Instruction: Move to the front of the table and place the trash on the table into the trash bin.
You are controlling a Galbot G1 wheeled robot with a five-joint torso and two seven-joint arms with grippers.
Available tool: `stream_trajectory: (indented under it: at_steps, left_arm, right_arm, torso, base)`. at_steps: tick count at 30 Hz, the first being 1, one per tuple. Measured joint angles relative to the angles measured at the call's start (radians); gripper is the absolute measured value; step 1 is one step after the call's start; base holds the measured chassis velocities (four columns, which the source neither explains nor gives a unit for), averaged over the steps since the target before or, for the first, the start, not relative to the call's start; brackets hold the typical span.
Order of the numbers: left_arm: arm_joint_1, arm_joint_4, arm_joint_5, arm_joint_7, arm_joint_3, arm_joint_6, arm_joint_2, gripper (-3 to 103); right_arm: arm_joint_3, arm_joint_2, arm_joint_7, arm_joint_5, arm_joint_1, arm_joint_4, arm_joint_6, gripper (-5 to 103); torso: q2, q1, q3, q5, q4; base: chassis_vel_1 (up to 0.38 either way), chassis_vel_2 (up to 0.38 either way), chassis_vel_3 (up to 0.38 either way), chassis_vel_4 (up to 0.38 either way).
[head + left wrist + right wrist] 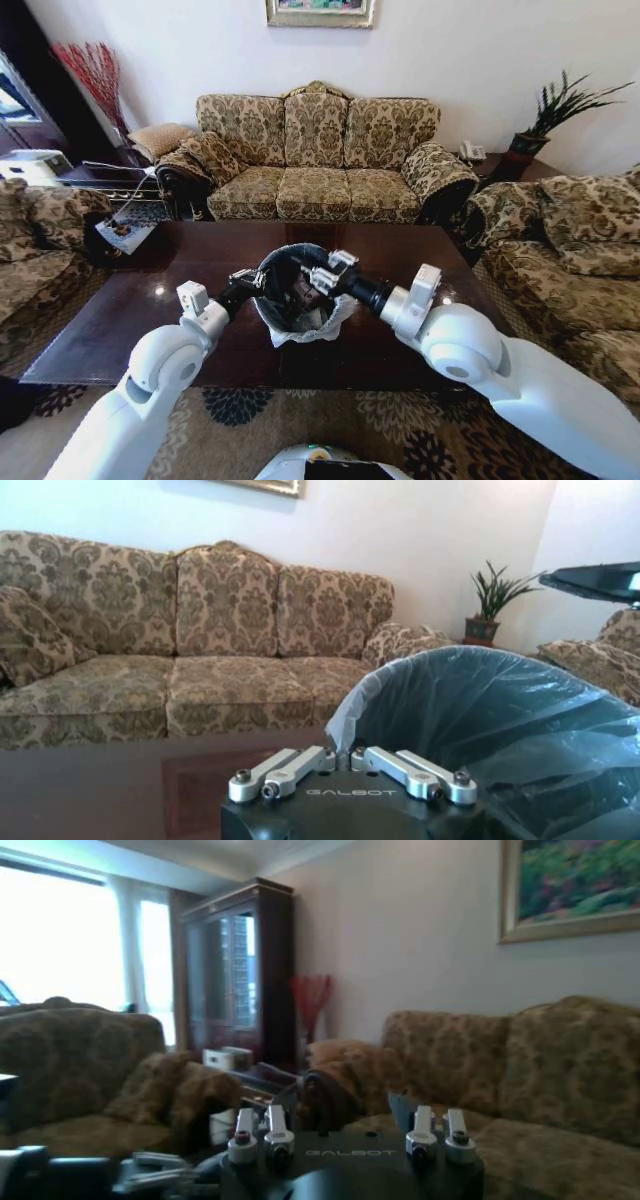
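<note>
The trash bin (pixel 283 264), black with a white bag folded over its rim, stands on the dark glossy table (pixel 420 262) near its front edge. My left gripper (pixel 247 279) is at the bin's left rim. In the left wrist view it (pixel 340 756) is shut where the bag's edge (pixel 345 712) meets it. My right gripper (pixel 322 276) hangs over the bin's mouth from the right, and in the right wrist view it (pixel 345 1121) is open. A brownish piece of trash (pixel 305 293) lies inside the bin just below it.
A patterned sofa (pixel 315 160) stands behind the table, with armchairs at the left (pixel 40 235) and right (pixel 570 240). A booklet (pixel 125 235) lies by the table's far left corner. A potted plant (pixel 550 120) stands at the back right. Patterned carpet (pixel 330 420) lies in front.
</note>
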Motion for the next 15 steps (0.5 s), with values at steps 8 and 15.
stream_trajectory:
  at_steps: [8, 15]
  left_arm:
    - [0.041, -0.031, 0.020, -0.002, -0.035, -0.001, -0.024, 3]
    - [0.046, -0.037, 0.020, -0.003, -0.042, -0.003, -0.012, 3]
  right_arm:
    - [0.182, -0.007, 0.115, -0.167, -0.203, -0.087, -0.045, 84]
    - [0.545, 0.090, 0.057, -0.326, -0.609, -0.114, -0.080, 100]
  torso:
    - [0.000, 0.000, 0.000, 0.0002, 0.0005]
    - [0.000, 0.000, 0.000, 0.0002, -0.0006]
  base:
    - [0.000, 0.000, 0.000, 0.000]
    - [0.000, 0.000, 0.000, 0.000]
